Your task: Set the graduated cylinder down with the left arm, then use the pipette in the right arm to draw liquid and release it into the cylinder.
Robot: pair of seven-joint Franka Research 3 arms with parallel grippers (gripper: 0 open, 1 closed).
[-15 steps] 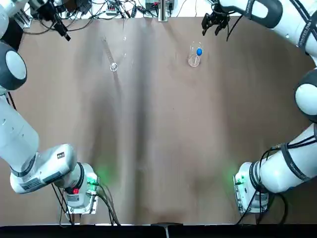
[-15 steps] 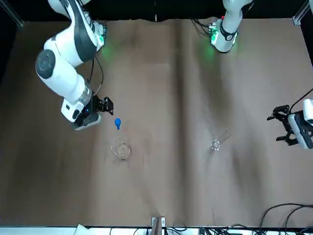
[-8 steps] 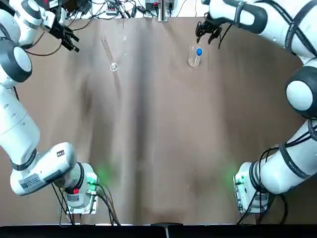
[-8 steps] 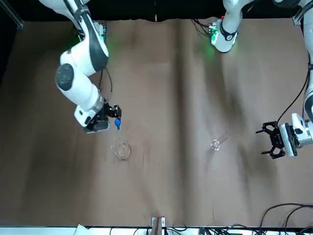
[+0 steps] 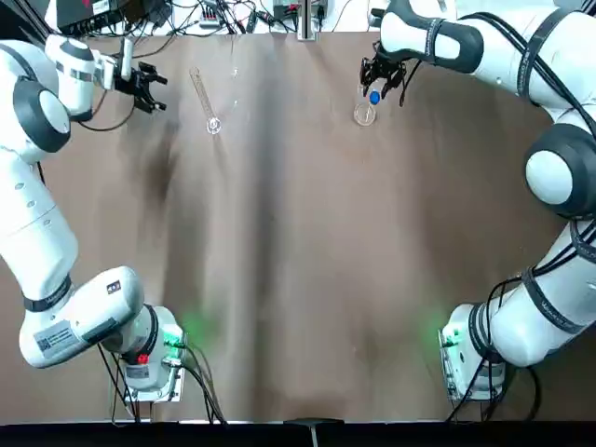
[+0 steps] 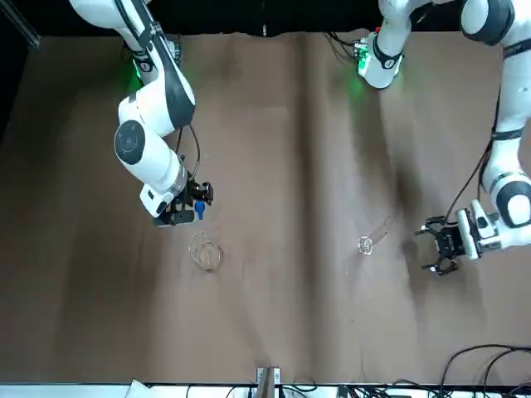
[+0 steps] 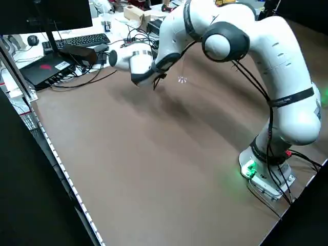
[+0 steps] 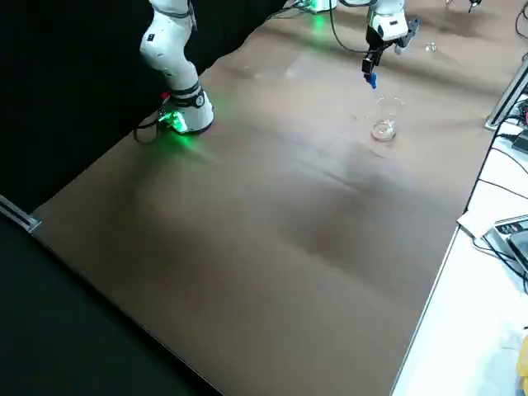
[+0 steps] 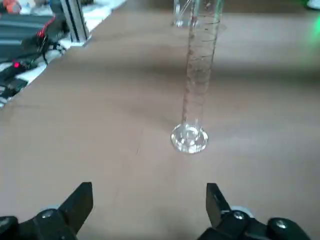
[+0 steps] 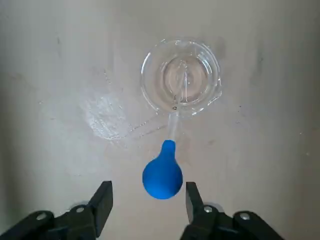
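Observation:
The graduated cylinder (image 9: 199, 70) stands upright on its round foot (image 5: 213, 125) at the far left of the table, held by nothing. My left gripper (image 5: 149, 88) is open a short way off to its side, level with the foot (image 9: 189, 139), fingers (image 9: 76, 203) spread wide. The pipette rests tip-down in a small clear beaker (image 5: 364, 115), blue bulb (image 5: 374, 96) up. My right gripper (image 10: 147, 196) hangs open just over it. In the right wrist view the bulb (image 10: 162, 176) sits between the spread fingertips, not squeezed. The front view shows the same gripper (image 6: 196, 202) right at the bulb (image 6: 199, 215).
The beaker (image 10: 180, 75) looks nearly empty, with a wet smear on the brown table (image 5: 298, 279) beside it. Cables, a keyboard and gear line the far edge (image 5: 223, 14). A metal post (image 5: 305, 20) stands at the far middle.
My left gripper swung in from the far left corner toward the cylinder. My right gripper moved from right of the beaker to directly over the pipette bulb.

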